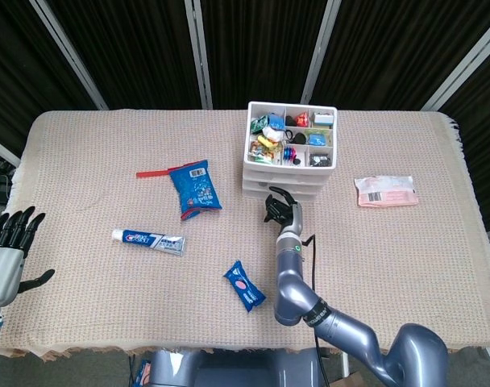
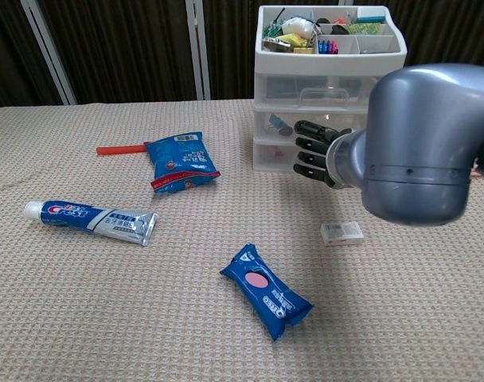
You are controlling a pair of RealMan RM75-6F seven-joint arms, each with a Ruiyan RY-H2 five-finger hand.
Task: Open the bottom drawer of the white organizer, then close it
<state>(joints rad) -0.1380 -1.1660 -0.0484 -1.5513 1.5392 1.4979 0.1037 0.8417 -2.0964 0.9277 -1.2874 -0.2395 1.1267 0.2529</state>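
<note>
The white organizer (image 1: 290,176) stands at the table's far middle, a tray of small items on top and stacked drawers below. In the chest view the organizer (image 2: 331,83) shows its clear drawer fronts; the bottom drawer (image 2: 272,154) looks closed and is partly hidden. My right hand (image 1: 280,209) hovers just in front of that drawer, fingers pointing left across its front and holding nothing. The chest view shows the right hand (image 2: 313,151) level with the lower drawers; whether it touches them is unclear. My left hand (image 1: 9,243) hangs open over the table's left edge.
On the cloth lie a toothpaste tube (image 1: 148,240), a blue snack bag (image 1: 195,187), a red stick (image 1: 152,172), a blue packet (image 1: 244,285) and a pink packet (image 1: 385,191). A small white box (image 2: 341,231) lies near my right forearm.
</note>
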